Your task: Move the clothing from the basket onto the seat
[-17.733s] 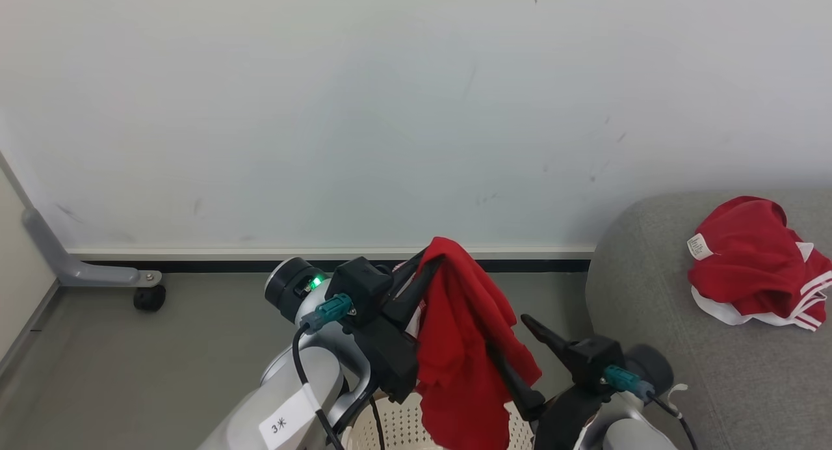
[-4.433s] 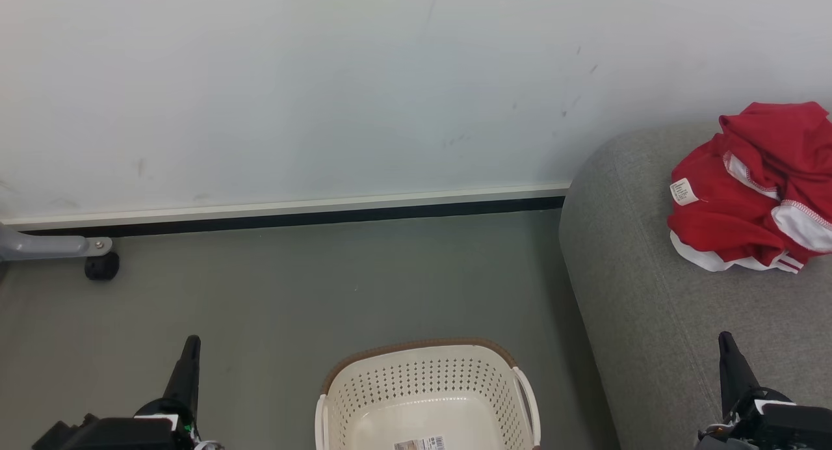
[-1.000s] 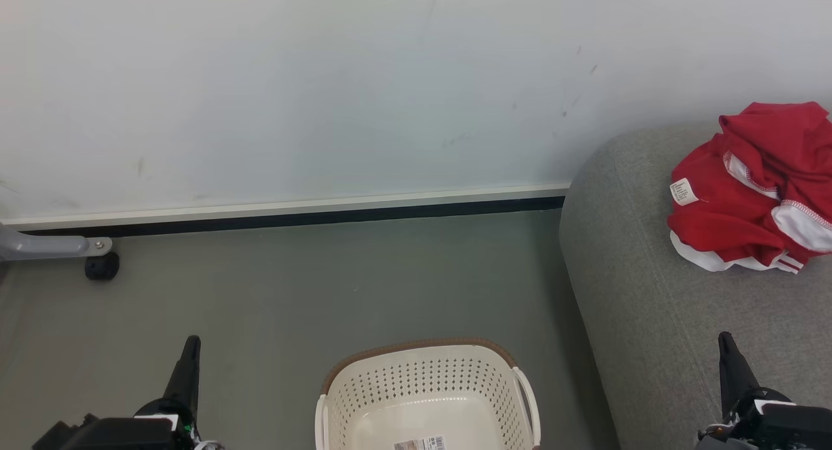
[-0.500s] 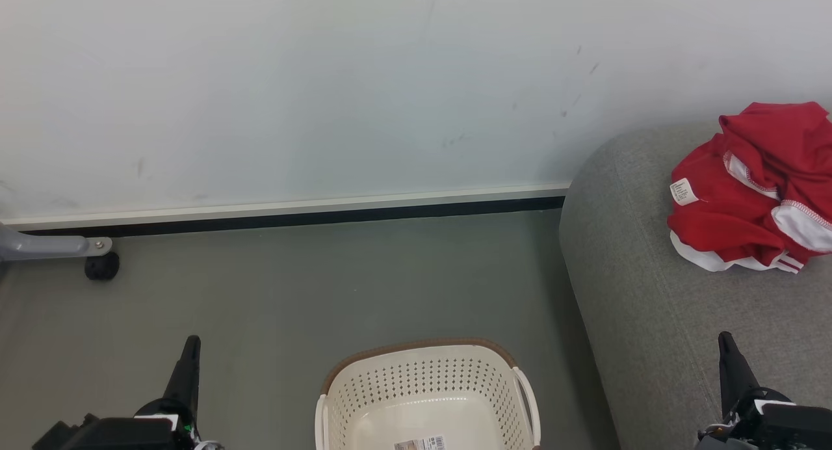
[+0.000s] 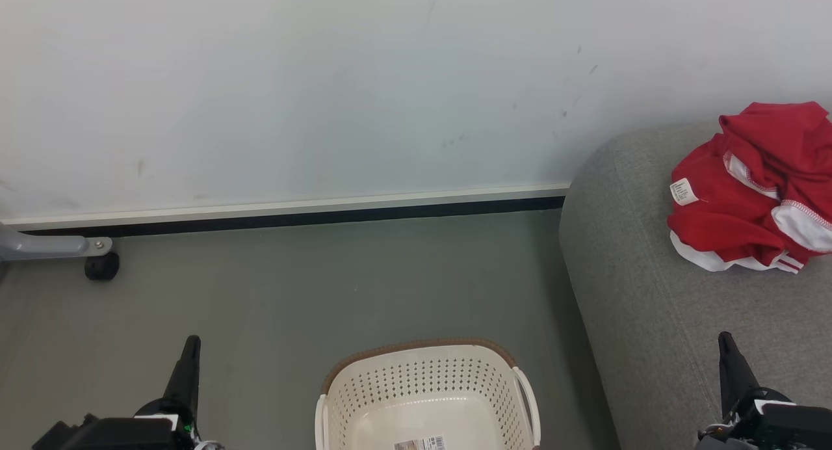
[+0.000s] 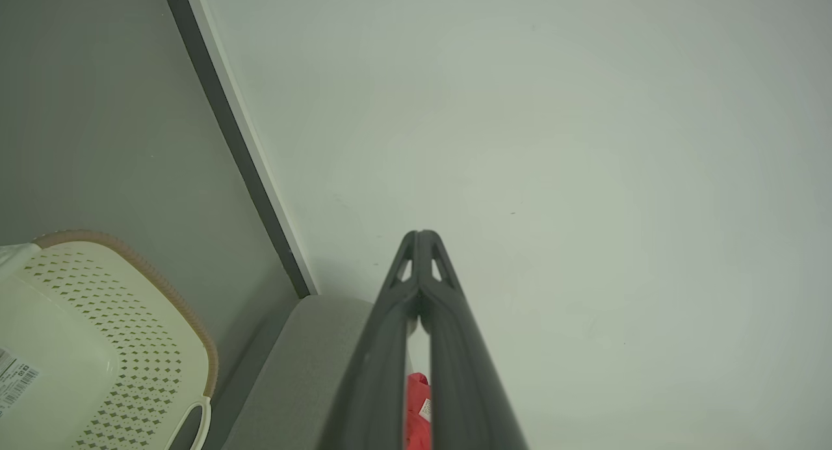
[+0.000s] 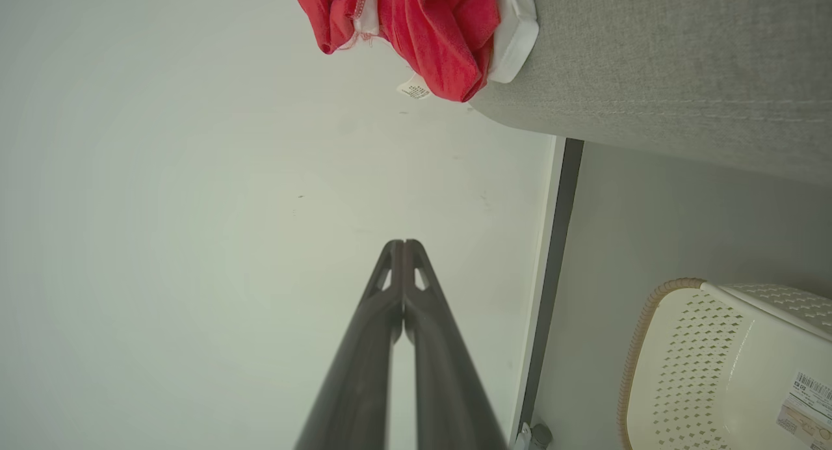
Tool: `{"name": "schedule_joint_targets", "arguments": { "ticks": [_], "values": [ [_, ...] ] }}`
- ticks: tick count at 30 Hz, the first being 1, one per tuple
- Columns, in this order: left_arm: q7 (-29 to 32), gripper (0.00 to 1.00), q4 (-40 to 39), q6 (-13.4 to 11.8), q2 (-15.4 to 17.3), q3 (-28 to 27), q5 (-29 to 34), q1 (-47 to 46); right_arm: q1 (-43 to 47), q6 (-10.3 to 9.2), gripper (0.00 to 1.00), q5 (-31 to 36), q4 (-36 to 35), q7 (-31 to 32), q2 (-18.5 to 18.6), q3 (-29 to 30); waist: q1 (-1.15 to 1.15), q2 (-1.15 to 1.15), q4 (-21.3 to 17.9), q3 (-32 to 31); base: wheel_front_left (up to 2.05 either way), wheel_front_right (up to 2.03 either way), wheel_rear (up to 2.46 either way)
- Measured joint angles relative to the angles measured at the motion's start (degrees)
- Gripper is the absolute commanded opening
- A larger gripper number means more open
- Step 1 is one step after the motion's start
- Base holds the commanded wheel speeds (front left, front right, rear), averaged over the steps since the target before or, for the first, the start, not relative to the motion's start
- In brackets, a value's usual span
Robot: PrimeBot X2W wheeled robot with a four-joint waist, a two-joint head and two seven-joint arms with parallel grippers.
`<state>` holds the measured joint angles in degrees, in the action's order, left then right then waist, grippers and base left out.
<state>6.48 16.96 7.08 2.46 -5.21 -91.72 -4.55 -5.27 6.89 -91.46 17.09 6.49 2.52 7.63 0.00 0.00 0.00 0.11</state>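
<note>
Red clothing (image 5: 754,186) with white trim and a small white label lies bunched on the grey seat (image 5: 650,307) at the right; the right wrist view has the clothing (image 7: 422,27) at its top. The cream basket (image 5: 426,398) stands on the floor at the bottom centre, holding nothing but a paper label; its brown rim (image 6: 162,294) curves through the left wrist view. My left gripper (image 5: 190,346) rests at the lower left, shut and holding nothing. My right gripper (image 5: 725,343) sits at the lower right over the seat's front, shut with nothing in it.
A pale wall (image 5: 325,79) with a dark skirting strip (image 5: 292,219) runs behind the grey floor (image 5: 292,287). A grey metal leg on a black caster (image 5: 101,266) stands at the far left by the wall.
</note>
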Motion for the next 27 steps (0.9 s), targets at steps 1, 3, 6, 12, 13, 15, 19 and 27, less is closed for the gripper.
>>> {"name": "schedule_joint_targets", "arguments": {
  "ticks": [1,3,6,12,13,15,19,27],
  "values": [
    [0.0,0.0,0.0,0.0,0.0,0.0,0.0,0.0,0.0,0.0,0.0,0.0,0.0,0.01,0.0,0.0,0.0,0.0,0.0,0.0,0.0,0.0,0.0],
    [0.0,0.0,0.0,0.0,0.0,0.0,0.0,0.0,0.0,0.0,0.0,0.0,0.0,0.0,0.0,0.0,0.0,0.0,0.0,0.0,0.0,0.0,0.0],
    [0.0,0.0,0.0,0.0,0.0,0.0,0.0,0.0,0.0,0.0,0.0,-0.01,0.0,0.0,0.0,0.0,0.0,0.0,0.0,0.0,0.0,0.0,0.0],
    [0.0,0.0,-0.01,0.0,0.0,0.0,0.0,0.0,0.0,0.0,0.0,-0.04,0.0,0.0,0.0,0.0,0.0,0.0,0.0,0.0,0.0,0.0,0.0],
    [0.0,0.0,-0.01,0.0,0.0,0.0,0.0,0.0,0.0,0.0,0.0,-0.04,0.0,0.0,0.0,0.0,0.0,0.0,0.0,0.0,0.0,0.0,0.0],
    [0.0,0.0,-0.01,0.0,0.0,0.0,0.0,0.0,0.0,0.0,0.0,-0.04,-0.01,0.0,0.0,0.0,0.0,0.0,0.0,0.0,0.0,0.0,0.0],
    [0.0,0.0,-0.01,0.0,0.0,0.0,0.0,0.0,0.0,0.0,0.0,-0.04,-0.01,0.0,0.0,0.0,0.0,0.0,0.0,0.0,0.0,0.0,0.0],
    [0.0,0.0,-0.01,0.0,0.0,0.0,0.0,0.0,0.0,0.0,0.0,-0.04,-0.01,0.0,0.0,0.0,0.0,0.0,0.0,0.0,0.0,0.0,0.0]
  ]
}}
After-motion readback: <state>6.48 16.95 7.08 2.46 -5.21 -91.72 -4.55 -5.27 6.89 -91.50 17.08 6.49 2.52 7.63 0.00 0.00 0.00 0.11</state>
